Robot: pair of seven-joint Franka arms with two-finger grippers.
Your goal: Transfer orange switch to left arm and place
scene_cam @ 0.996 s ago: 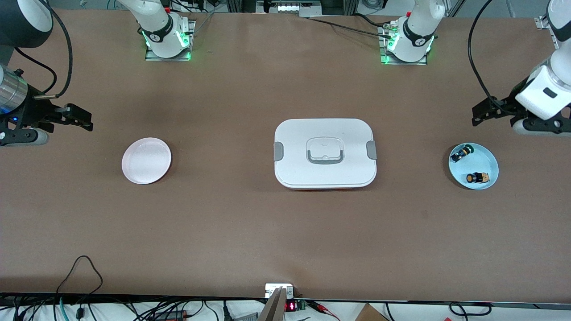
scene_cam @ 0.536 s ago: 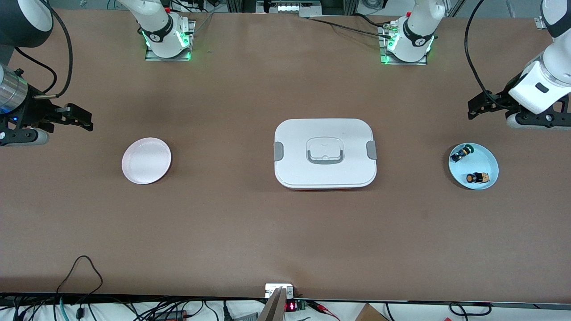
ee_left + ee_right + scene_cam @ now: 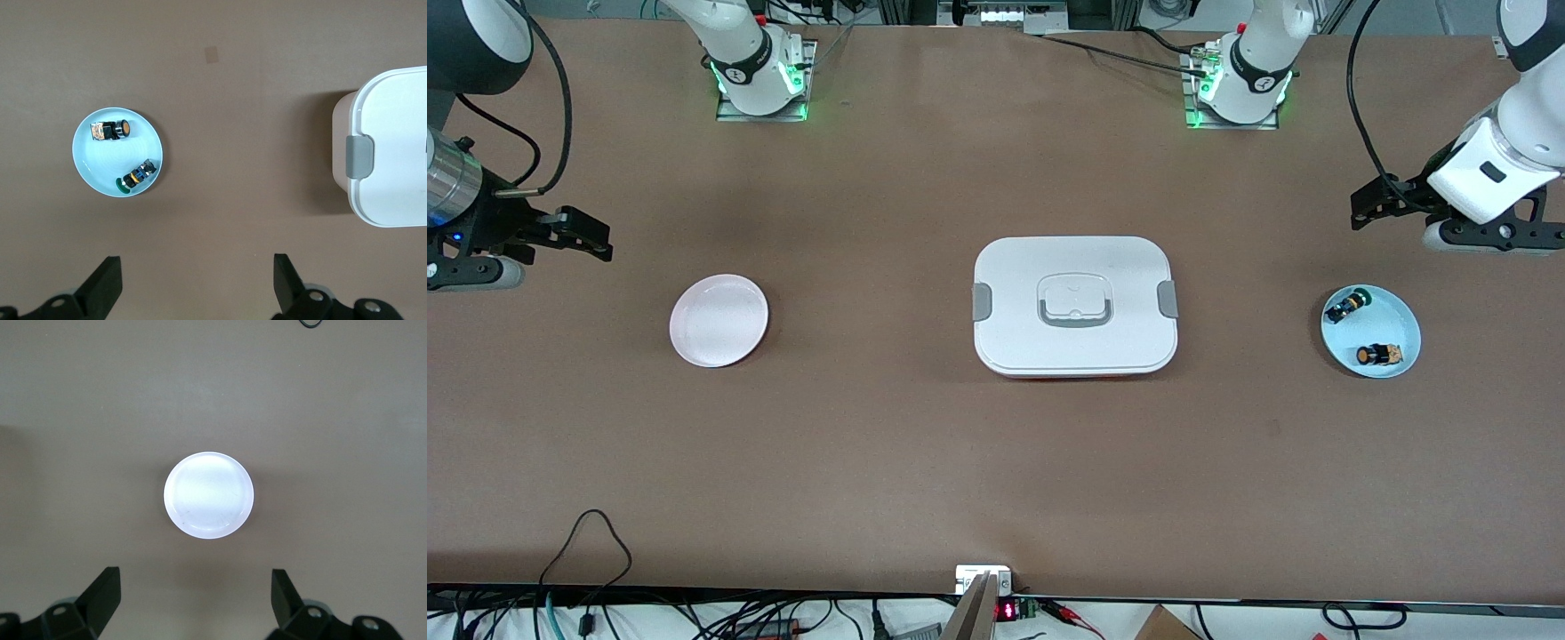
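Switches — I count two in the blue plate [image 3: 1400, 311]: orange switch [image 3: 1375, 356] lying flat, cap toward the box [image 3: 1075, 306]; green one [image 3: 1345, 305] farther. One white plate [image 3: 719, 320]. Left gripper [image 3: 1360, 212], right gripper [image 3: 587, 238] — jaws wide, empty, over bare tabletop [image 3: 925, 462].

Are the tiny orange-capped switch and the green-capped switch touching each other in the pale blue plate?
Apart. The left wrist view shows bare plate between the orange-capped switch and the green-capped switch; the front view shows the same gap.
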